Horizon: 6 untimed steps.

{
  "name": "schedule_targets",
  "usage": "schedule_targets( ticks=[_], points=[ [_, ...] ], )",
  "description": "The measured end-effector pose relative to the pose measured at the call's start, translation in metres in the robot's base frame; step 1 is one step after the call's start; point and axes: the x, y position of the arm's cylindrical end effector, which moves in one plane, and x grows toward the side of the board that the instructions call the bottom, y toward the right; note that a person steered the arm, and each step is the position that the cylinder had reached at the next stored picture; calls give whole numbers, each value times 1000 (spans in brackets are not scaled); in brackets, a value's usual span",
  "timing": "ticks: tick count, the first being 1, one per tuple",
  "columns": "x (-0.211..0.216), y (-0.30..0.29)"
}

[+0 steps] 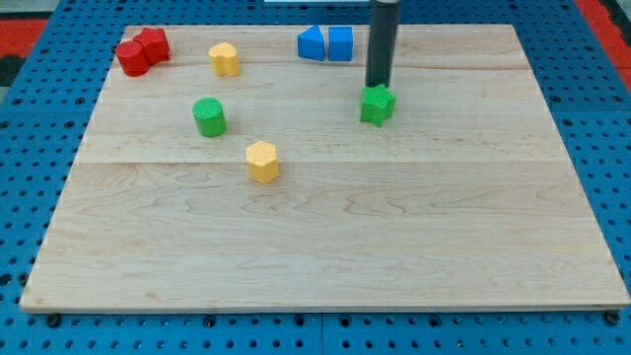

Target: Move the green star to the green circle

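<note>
The green star (pixel 377 105) lies on the wooden board at the view's upper right of centre. The green circle (pixel 209 116) stands well to its left, at about the same height in the view. My tip (pixel 378 85) is at the star's top edge, touching it or nearly so, with the dark rod rising straight up out of the view's top.
A yellow hexagon (pixel 262 161) lies below and right of the green circle. A yellow block (pixel 225 59) is near the top left. Two red blocks (pixel 142 51) sit at the top left corner. Two blue blocks (pixel 325 43) sit at the top, left of the rod.
</note>
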Motion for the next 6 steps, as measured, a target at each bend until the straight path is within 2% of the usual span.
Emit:
schedule_targets(
  ticks=[1,2,4,6],
  points=[
    [12,-33],
    [15,27],
    [45,72],
    [46,-48]
  ],
)
